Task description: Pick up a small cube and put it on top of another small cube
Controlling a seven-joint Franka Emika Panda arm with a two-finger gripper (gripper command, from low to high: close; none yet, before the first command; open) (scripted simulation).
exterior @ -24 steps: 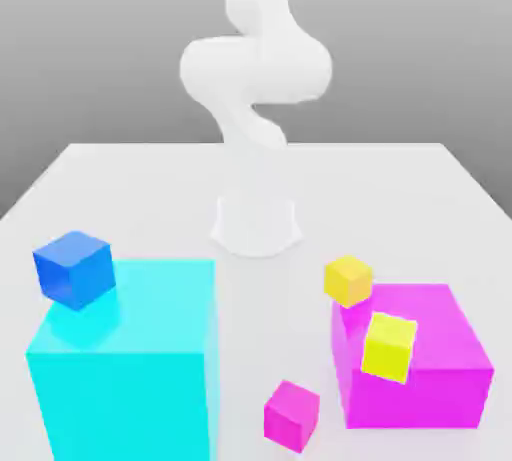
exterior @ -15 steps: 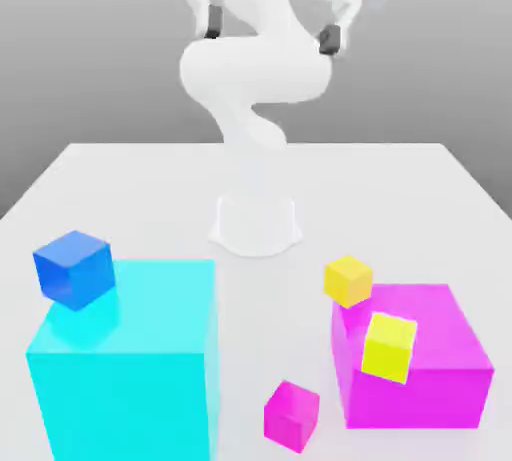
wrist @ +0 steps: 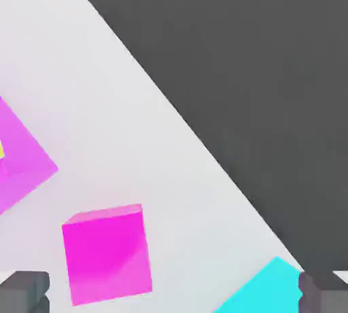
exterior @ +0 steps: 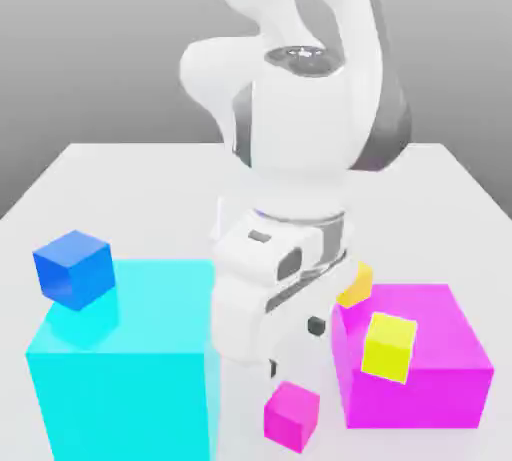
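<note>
"How's your hand?"
"My hand (exterior: 294,347) is open, holding nothing."
"And the cubes?"
"The pink cube (exterior: 291,416) lies below my hand, nearby; the golden cube (exterior: 357,285) sits behind it, partly hidden."

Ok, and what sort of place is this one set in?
A simulated robot workspace, most likely: a plain pale tabletop against a blank grey backdrop, a white robot arm, and flat-coloured blocks such as the cyan one.
</note>
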